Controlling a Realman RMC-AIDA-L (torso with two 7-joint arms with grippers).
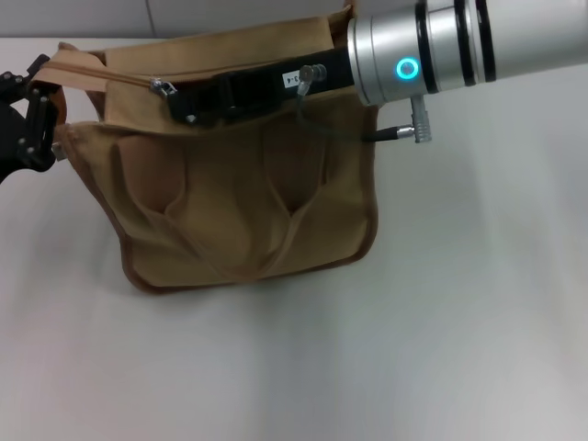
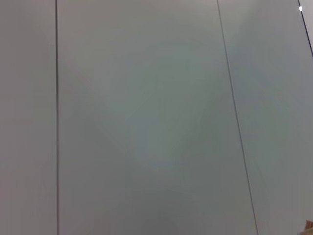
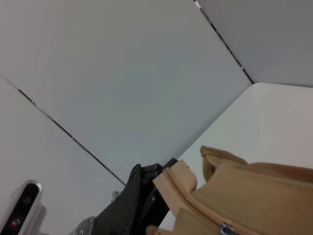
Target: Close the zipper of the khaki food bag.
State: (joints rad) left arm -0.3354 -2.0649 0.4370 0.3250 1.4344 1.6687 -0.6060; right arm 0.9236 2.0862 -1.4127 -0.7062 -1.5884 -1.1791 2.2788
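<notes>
Pinching bag (image 1: 248,197) end, left pincer (image 1: 32,115); right pincer (image 1: 197,99) over zipper (image 1: 110,75) atop bag, fingers closed. Pull (image 1: 163,87) just leftward, axis running toward left pincer.

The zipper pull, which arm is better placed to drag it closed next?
Probably right: the right gripper reaches across the khaki food bag beside the zipper pull, while the left gripper is at the bag's end.
</notes>
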